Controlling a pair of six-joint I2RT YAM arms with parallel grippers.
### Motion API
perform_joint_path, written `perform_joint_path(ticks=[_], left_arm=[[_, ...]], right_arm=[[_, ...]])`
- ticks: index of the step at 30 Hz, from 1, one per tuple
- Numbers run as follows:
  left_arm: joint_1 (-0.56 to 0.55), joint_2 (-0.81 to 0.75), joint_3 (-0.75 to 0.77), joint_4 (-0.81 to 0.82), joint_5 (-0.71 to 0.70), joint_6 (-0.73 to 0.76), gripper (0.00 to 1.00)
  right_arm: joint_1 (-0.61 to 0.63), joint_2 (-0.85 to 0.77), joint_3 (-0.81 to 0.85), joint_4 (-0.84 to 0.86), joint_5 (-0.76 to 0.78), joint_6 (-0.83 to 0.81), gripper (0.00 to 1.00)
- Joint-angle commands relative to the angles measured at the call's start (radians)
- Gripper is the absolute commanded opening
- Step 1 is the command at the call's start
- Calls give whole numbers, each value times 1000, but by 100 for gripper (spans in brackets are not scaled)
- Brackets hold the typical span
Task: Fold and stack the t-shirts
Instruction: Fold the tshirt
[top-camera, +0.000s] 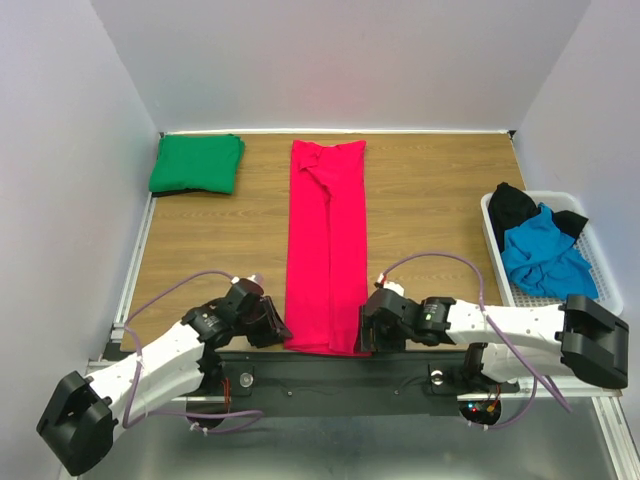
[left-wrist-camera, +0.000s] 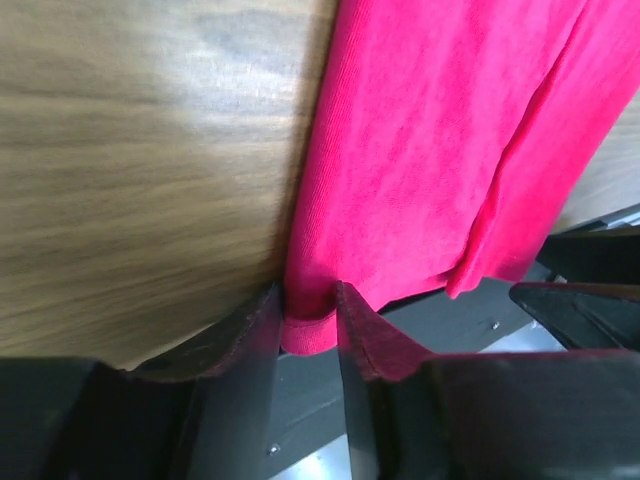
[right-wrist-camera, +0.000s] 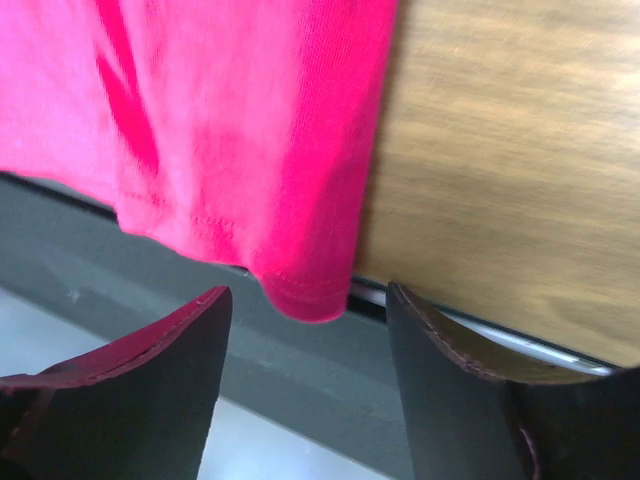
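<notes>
- Stretched in a long strip down the middle of the table (top-camera: 430, 190): crimson t-shirt (top-camera: 327, 245), hem hanging over the near edge.
- Pinching the near-left hem corner: left claw (left-wrist-camera: 305, 300).
- Spread wide around the near-right corner, untouching: right claw (right-wrist-camera: 308, 295). Clear in wrist views only.
- Bare wood either side.
- Far-left corner: folded green t-shirt (top-camera: 197, 163).
- Right edge: basket (top-camera: 600, 260) holding blue t-shirt (top-camera: 545, 255), black t-shirt (top-camera: 510, 205).

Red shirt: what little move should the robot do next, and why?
Probably close the right gripper on the near right corner of the red shirt. The left gripper pinches the near left corner, but the right one's fingers stand open with the hem corner just at their tips. Both corners need holding before folding.
</notes>
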Motion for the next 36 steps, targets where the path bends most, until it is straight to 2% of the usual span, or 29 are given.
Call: perform_joint_path(ticks=[1, 2, 3, 5, 8, 13, 14, 15, 16, 22, 28, 32, 36], left_arm=[[-16, 26, 19, -62, -31, 20, 37], [-17, 27, 22, -62, -39, 22, 35], [-17, 32, 24, -59, -43, 22, 32], [-19, 44, 35, -40, -34, 23, 17], [-23, 67, 45, -14, -28, 29, 0], [-25, 111, 73, 32, -25, 42, 0], [-28, 116, 87, 35, -24, 46, 0], [-30, 122, 95, 36, -25, 48, 0], [-28, 122, 102, 36, -27, 49, 0], [-31, 108, 180, 43, -30, 54, 0], [-28, 134, 257, 104, -103, 40, 0], [-23, 197, 358, 130, -200, 46, 0], [9, 324, 466, 142, -264, 86, 0]], right_arm=[[-2, 18, -30, 45, -36, 18, 66], [-4, 20, -30, 51, -34, 18, 63], [-4, 21, -30, 57, -28, 16, 56], [-5, 29, -23, 62, -40, 12, 46], [-4, 40, -15, 73, -43, -16, 32], [-4, 57, 13, 73, 20, -42, 23], [-5, 58, 22, 74, 27, -46, 17], [-4, 60, 40, 74, 49, -51, 2], [-4, 64, 51, 73, 61, -66, 0], [-7, 43, 111, 71, 136, -114, 0], [-74, 4, 151, 71, 193, -160, 0], [-159, 35, 226, 73, 217, -215, 0], [-232, 89, 319, 73, 285, -285, 0]])
